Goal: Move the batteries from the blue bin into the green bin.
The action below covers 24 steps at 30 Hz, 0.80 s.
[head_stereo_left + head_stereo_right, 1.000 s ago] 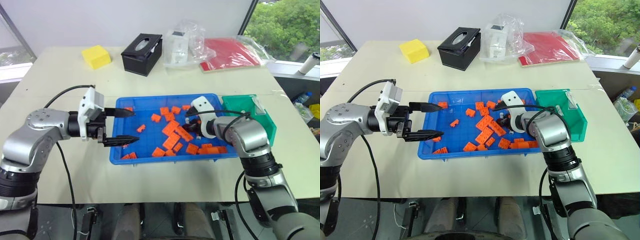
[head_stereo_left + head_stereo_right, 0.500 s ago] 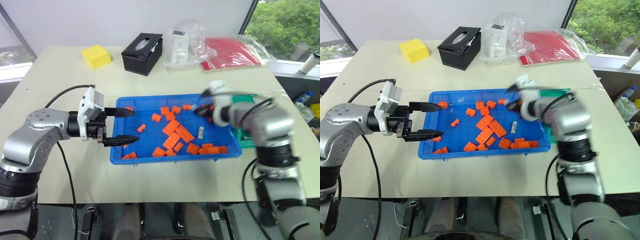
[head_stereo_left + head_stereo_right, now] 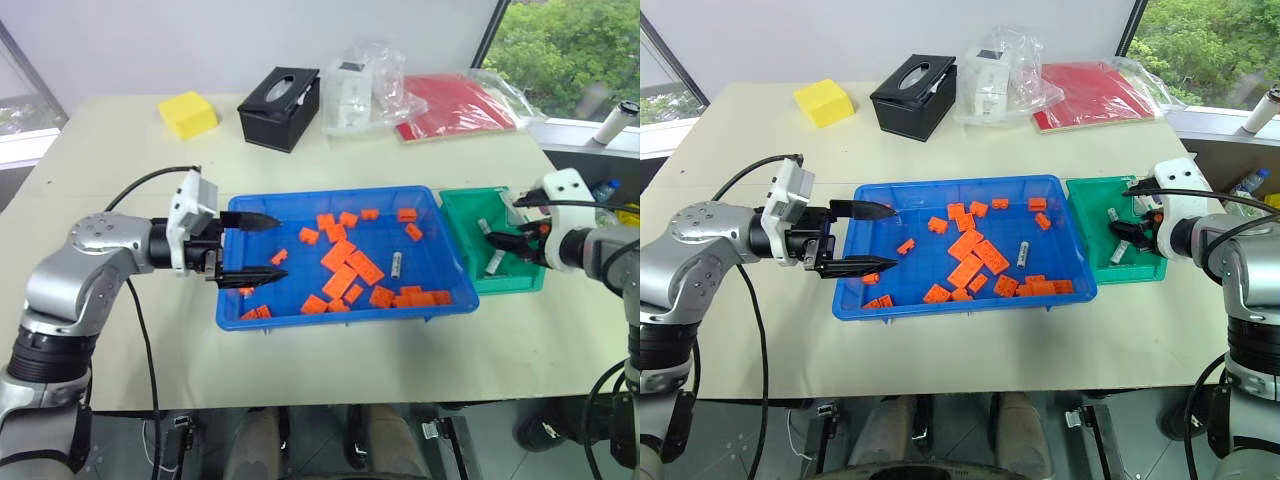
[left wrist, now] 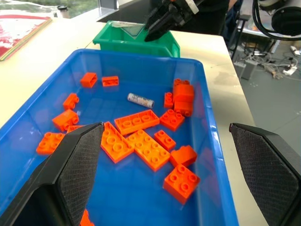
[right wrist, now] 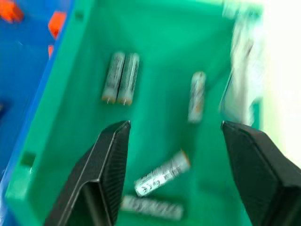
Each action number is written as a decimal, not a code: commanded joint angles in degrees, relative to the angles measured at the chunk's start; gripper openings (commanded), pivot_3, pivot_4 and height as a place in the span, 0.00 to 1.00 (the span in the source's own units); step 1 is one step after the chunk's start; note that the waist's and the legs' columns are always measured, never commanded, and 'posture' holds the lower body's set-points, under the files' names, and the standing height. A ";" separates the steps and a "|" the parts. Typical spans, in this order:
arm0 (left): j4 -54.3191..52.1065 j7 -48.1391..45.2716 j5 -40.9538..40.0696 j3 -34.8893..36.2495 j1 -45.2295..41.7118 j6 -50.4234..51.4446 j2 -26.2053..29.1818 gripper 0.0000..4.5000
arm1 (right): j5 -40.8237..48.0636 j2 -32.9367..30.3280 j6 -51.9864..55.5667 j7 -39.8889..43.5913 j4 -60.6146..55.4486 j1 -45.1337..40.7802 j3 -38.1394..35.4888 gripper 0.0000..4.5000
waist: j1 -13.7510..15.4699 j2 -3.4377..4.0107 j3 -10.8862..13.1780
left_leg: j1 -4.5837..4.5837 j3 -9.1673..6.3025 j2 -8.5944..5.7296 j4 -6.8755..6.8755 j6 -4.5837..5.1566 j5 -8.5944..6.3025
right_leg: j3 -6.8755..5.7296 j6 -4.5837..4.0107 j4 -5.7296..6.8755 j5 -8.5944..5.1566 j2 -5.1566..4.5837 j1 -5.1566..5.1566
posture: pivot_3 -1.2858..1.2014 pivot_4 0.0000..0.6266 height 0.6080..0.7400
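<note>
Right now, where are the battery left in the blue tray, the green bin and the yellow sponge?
battery [image 3: 1021, 253], right eye view, mid-body
green bin [image 3: 1085, 222], right eye view, bare floor
yellow sponge [image 3: 188, 113], left eye view, top face

— What is lying in the green bin [image 5: 155, 61]?

— Batteries [image 5: 121, 77]. Two are lying side by side, touching, at ten o'clock. One is lying alone at one o'clock. One more is lying tilted at six o'clock.

— And the right gripper [image 5: 175, 165]?

— Its two black fingers [image 5: 110, 160] are standing wide apart over the bin, holding nothing.

— What is showing at nine o'clock?

— The blue bin [image 5: 28, 66], with orange blocks [image 5: 57, 21].
</note>
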 commanded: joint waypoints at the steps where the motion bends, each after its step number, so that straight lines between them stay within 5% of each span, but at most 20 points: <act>1: -0.38 -0.49 -0.04 0.86 -1.06 -0.92 0.27 1.00 | 2.54 0.43 -2.10 1.95 -6.92 -3.64 2.80 0.63 | -0.10 0.01 0.00 | 0.00 0.00 0.00 -0.01 0.00 0.00 | 0.00 0.00 0.00 0.00 0.00 -0.01 | 0.52 0.24 0.97; 11: -2.06 0.55 -0.66 2.23 -0.11 -0.22 0.97 1.00 | 4.63 18.05 11.64 -7.06 -11.09 -5.13 8.53 0.63 | 0.50 -0.04 -0.02 | -0.09 -0.07 -0.01 0.04 0.00 0.00 | -0.03 0.00 0.00 0.00 -0.03 0.01 | 0.52 0.24 0.97; 24: -2.78 1.49 -1.24 3.14 0.02 0.77 1.93 1.00 | 3.45 22.48 12.57 -11.91 -10.79 0.04 12.14 0.63 | 0.11 -0.14 -0.09 | -0.03 -0.10 -0.01 0.04 0.00 0.00 | -0.04 0.00 0.01 0.00 -0.01 0.05 | 0.52 0.24 0.97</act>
